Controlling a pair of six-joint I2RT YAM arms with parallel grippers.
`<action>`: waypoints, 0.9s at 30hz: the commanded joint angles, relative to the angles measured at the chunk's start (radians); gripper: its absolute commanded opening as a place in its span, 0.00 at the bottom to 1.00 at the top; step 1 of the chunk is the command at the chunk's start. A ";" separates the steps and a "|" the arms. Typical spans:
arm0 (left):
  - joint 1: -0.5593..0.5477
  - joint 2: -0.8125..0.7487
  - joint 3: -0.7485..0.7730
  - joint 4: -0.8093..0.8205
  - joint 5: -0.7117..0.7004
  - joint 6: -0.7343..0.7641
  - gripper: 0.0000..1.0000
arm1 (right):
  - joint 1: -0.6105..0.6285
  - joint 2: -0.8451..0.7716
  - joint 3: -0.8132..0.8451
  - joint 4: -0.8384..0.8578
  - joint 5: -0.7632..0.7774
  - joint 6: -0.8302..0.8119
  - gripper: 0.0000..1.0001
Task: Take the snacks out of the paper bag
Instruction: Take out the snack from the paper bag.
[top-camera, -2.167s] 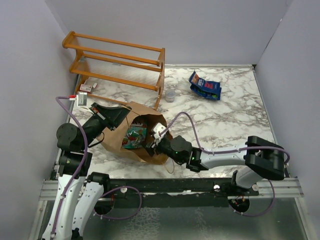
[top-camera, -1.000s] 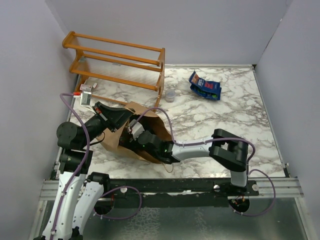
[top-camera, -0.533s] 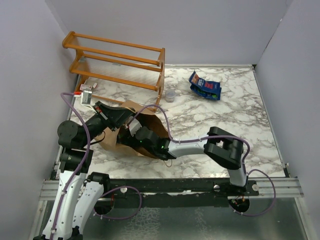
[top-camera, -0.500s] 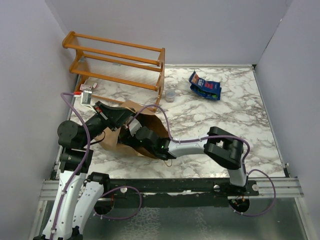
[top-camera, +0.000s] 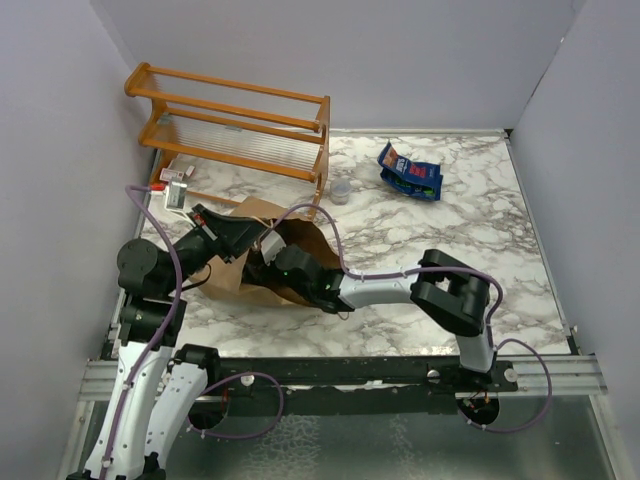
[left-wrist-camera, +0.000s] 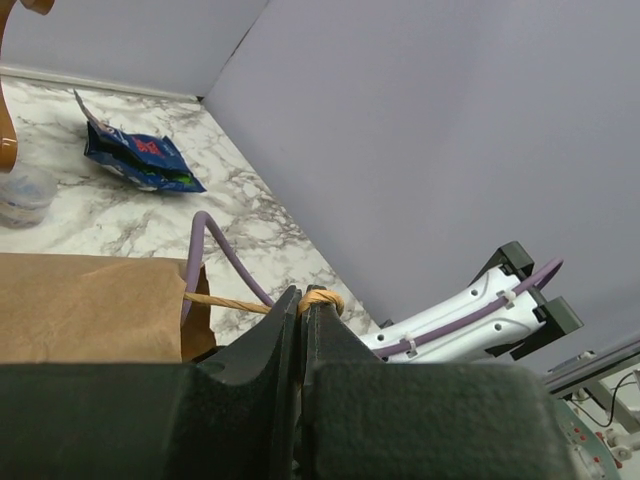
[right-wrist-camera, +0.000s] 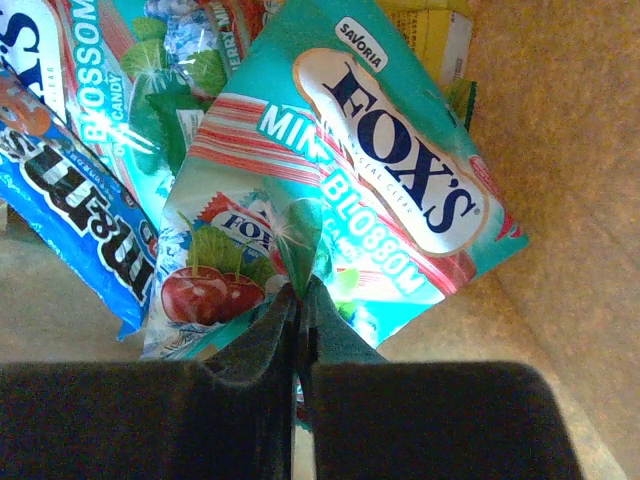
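The paper bag (top-camera: 228, 278) sits left of centre in the top view, on the marble worktop (top-camera: 440, 240) just below the orange rack (top-camera: 235, 125). In the left wrist view, the left gripper (left-wrist-camera: 302, 300) has its jaws clenched on the bag's twisted handle (left-wrist-camera: 235, 302) at bottom centre. Inside the bag, the right gripper (right-wrist-camera: 298, 296) has its jaws pinched tight on the lower edge of a teal Fox's packet (right-wrist-camera: 390, 220) lying among other snacks (right-wrist-camera: 70, 210), while a blue packet (top-camera: 410, 172) lies well apart at the top view's upper right.
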 joint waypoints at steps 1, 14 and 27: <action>-0.002 -0.022 0.028 0.013 -0.015 0.015 0.00 | -0.013 -0.100 -0.046 0.012 -0.037 -0.021 0.01; -0.002 -0.038 0.033 -0.045 -0.158 0.038 0.00 | -0.012 -0.387 -0.242 0.024 -0.237 -0.053 0.01; -0.002 -0.046 0.037 -0.057 -0.172 0.043 0.00 | -0.012 -0.632 -0.258 -0.096 -0.203 -0.081 0.01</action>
